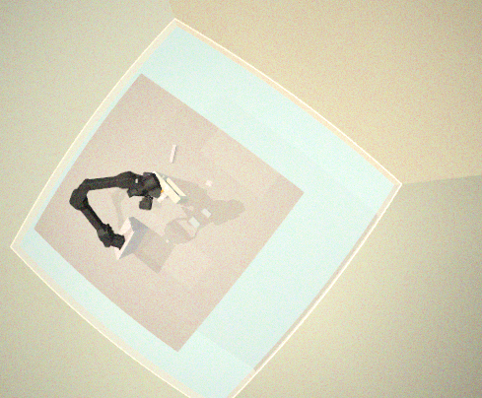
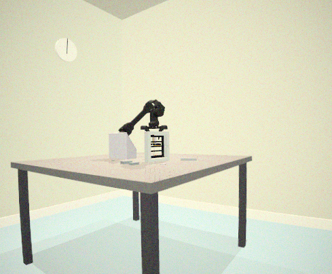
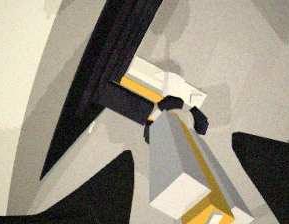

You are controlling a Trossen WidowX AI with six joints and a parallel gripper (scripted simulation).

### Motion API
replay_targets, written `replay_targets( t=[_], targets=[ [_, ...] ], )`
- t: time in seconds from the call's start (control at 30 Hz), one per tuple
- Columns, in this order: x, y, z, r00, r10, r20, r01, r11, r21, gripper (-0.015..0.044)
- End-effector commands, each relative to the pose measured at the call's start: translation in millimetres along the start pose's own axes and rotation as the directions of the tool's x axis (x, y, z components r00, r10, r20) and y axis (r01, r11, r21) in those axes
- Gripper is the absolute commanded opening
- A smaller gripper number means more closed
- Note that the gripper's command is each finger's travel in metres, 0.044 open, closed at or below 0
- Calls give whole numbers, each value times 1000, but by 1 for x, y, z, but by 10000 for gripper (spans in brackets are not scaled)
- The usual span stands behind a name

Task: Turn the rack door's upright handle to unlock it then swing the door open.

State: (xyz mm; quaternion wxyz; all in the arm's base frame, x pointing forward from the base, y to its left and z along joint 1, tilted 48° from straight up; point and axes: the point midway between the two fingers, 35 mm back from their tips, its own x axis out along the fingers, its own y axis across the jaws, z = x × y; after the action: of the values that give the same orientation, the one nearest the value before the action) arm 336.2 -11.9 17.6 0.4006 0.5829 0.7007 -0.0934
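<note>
The rack (image 2: 146, 149) stands upright on the table (image 2: 85, 169), with a white frame around a dark-edged opening. In the wrist view the door (image 3: 87, 95) shows as a long black bar, upper left. A short black bracket joins it to the handle (image 3: 167, 160), a grey bar with a yellow stripe running towards the camera. My gripper (image 3: 181, 148) (image 2: 154, 129) is open, pointing down above the rack's top. Its fingers stand on either side of the handle, with gaps on both sides. The door's exact angle cannot be told.
A pale box (image 1: 130, 238) (image 2: 117, 146) stands by the arm's base. Two flat tiles (image 1: 194, 222) (image 2: 126, 162) lie in front, a small white piece (image 1: 209, 183) lies beyond the rack, and a thin white bar (image 1: 172, 154) (image 2: 189, 159) lies off to its side.
</note>
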Motion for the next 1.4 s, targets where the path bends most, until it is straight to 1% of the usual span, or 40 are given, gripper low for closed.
replay_targets(
  t=[0.0,0.2,0.4,0.47,0.7,0.97,1.27,1.37],
  targets=[
    [0,0,0,1000,-2,1,1,975,223,290],
    [0,0,0,1000,-1,1,1,867,499,290],
    [0,0,0,1000,-1,1,0,689,725,290],
    [0,0,0,1000,-1,1,0,665,747,290],
    [0,0,0,1000,-1,1,0,665,747,290],
    [0,0,0,1000,-1,1,0,665,747,80],
    [0,0,0,1000,-1,1,0,665,747,20],
    [0,0,0,1000,-1,1,0,665,747,19]
  ],
)
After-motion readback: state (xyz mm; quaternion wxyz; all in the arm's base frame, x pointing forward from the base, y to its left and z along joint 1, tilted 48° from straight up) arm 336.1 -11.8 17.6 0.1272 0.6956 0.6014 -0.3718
